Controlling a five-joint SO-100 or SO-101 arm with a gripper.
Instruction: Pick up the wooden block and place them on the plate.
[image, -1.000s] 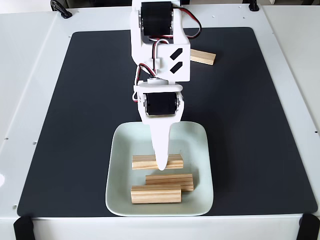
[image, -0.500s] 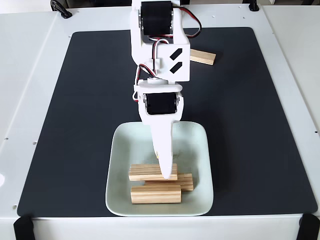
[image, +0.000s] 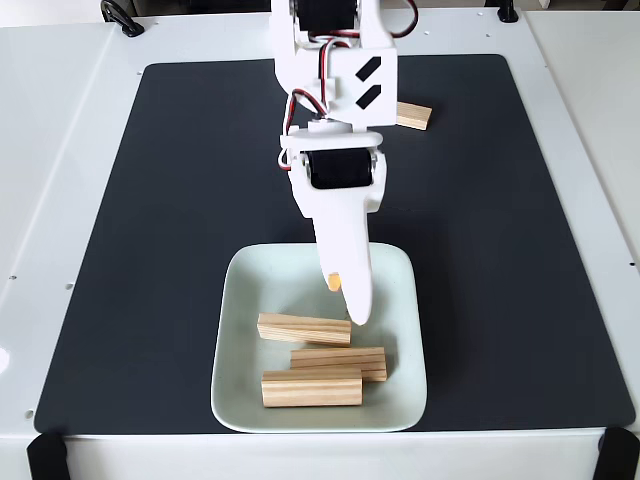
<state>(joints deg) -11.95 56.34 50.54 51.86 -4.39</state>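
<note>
Three light pine bars on pale mint square plate, 4th far right on black mat; prob. light, stiff—pinch mid-length across narrow sides; white gripper above plate, empty, jaw gap can't tell.

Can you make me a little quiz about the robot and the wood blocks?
1. How many blocks lie on the plate?
2. True or false: the last block sits on the black mat, far from the plate.
3. The gripper is: A) squeezing a block, B) holding nothing, above the plate's right part, C) off the mat.

Key: 1. Three: top, middle, bottom. 2. True. 3. B.
</note>
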